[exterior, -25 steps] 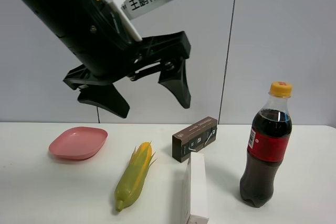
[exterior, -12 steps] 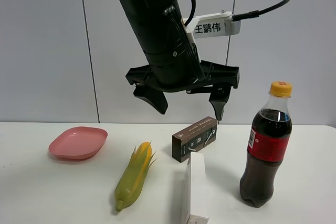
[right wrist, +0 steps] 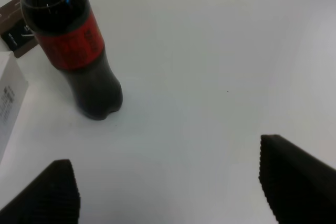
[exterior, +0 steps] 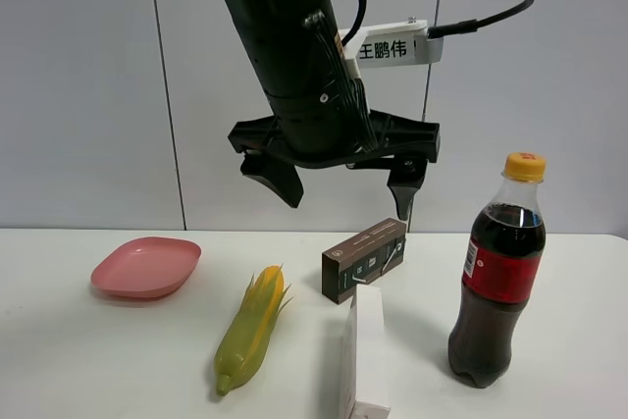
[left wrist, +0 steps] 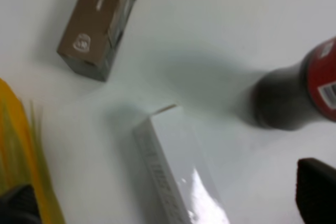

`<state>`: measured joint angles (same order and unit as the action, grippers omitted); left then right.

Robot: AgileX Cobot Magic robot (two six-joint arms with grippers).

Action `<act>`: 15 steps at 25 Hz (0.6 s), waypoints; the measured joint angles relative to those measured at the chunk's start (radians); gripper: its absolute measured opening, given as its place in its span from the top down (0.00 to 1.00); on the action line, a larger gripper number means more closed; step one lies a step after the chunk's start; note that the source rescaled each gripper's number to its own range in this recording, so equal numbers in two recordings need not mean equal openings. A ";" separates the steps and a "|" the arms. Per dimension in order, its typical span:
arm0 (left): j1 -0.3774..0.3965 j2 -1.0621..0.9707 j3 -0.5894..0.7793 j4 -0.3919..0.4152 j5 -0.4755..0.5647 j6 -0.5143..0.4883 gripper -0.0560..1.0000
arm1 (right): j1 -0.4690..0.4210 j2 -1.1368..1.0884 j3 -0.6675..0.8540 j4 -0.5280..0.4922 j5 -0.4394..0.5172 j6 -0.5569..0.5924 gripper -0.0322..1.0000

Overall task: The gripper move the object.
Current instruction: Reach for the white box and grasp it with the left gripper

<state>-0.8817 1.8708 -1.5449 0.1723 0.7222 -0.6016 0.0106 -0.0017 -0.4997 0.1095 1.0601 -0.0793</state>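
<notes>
So your left gripper [exterior: 348, 213] is hanging up in the air over the middle of the table [exterior: 88, 360], not touching anything. Its two dark claws are spread wide apart with nothing between them. There's a white label [exterior: 388, 48] with Chinese characters sticking out of the arm to the right, and a black cable [exterior: 491, 2] looping off it.

The white carton [exterior: 367, 350] you're after is lying on the table at the near edge, long way running near to far. It sits below the gripper and a bit nearer than it. From the left wrist cam you're looking down on it, with one claw tip off to each side and the carton roughly in the middle between them.

Neighbours:
- The corn cob [exterior: 252, 329] is just left of the carton, lying at a slight angle.
- The cola bottle [exterior: 497, 272] stands upright to its right, yellow cap and red label.
- The brown box [exterior: 364, 259] is just beyond the carton's far end. From the high cam they look like they overlap, but the left wrist cam shows a gap of bare table, so they're apart.
- The pink dish [exterior: 146, 267] is way off at the far left.

Your right gripper [right wrist: 165, 149] doesn't show in the high cam. Its own cam shows both claws spread apart over bare table, holding nothing, on the right side of the bottle.
</notes>
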 joint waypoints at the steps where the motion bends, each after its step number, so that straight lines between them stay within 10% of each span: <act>1: 0.000 0.003 0.000 -0.022 0.003 -0.001 0.00 | 0.000 0.000 0.000 0.000 0.000 0.000 0.00; 15: 0.002 0.140 0.000 -0.172 -0.014 -0.039 0.00 | 0.000 0.000 0.000 0.000 0.000 0.000 0.00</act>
<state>-0.8800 2.0110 -1.5449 0.0000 0.7083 -0.6404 0.0106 -0.0017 -0.4997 0.1095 1.0601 -0.0793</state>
